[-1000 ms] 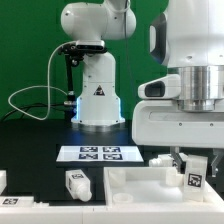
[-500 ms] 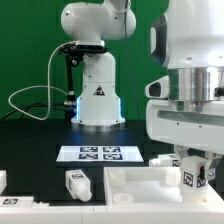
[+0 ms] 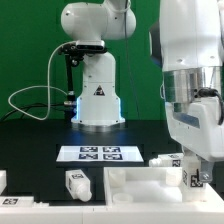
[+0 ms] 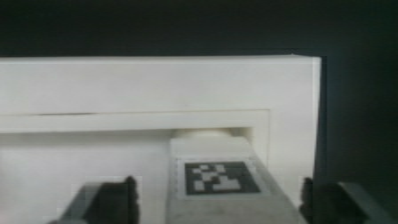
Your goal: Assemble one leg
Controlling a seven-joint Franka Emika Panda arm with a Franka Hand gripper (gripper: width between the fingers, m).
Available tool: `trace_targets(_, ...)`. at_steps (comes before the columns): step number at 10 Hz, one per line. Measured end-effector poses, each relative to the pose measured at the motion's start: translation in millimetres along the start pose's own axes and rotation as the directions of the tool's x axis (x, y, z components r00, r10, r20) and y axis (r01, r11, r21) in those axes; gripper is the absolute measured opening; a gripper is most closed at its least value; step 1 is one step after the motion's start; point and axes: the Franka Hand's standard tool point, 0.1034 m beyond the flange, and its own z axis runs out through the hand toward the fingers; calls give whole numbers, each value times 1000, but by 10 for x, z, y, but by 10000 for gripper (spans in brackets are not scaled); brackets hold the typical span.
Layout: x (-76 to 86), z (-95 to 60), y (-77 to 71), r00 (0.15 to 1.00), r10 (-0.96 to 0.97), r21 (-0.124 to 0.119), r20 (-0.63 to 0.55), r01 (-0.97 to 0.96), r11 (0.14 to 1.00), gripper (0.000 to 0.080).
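My gripper point(image 3: 192, 176) is at the exterior view's right, low over the large white rimmed panel point(image 3: 135, 184). It is opening around a white leg point(image 3: 190, 172) with a black-and-white tag, upright at the panel's right end. In the wrist view the tagged leg point(image 4: 217, 176) lies between my dark fingers point(image 4: 111, 200) over the panel point(image 4: 143, 95), and my gripper point(image 4: 217, 204) straddles it. A second leg point(image 3: 75, 183) lies loose on the black table left of the panel.
The marker board point(image 3: 97, 153) lies behind the panel, in front of a second white robot base point(image 3: 97, 95). A small white part point(image 3: 163, 160) sits behind the panel's right end. Another white part point(image 3: 4, 181) shows at the left edge.
The wrist has turned. The tagged leg has stayed in place, still in the gripper.
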Motion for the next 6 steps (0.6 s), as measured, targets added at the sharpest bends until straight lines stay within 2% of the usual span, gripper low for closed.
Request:
trace_targets(1,38,-4,2,978,-208,-6,1,208,978,548)
trace_targets(2,40,-17,15,919,-395,-23,14,395,918,628)
trace_targets(3,10,-31,28,860,-509,-34,26,510,860,643)
trace_targets(4,26,-27,23,828,-561,-21,11,561,828,643)
trace_targets(6,45,-20,22,747,-665,-21,13,665,747,649)
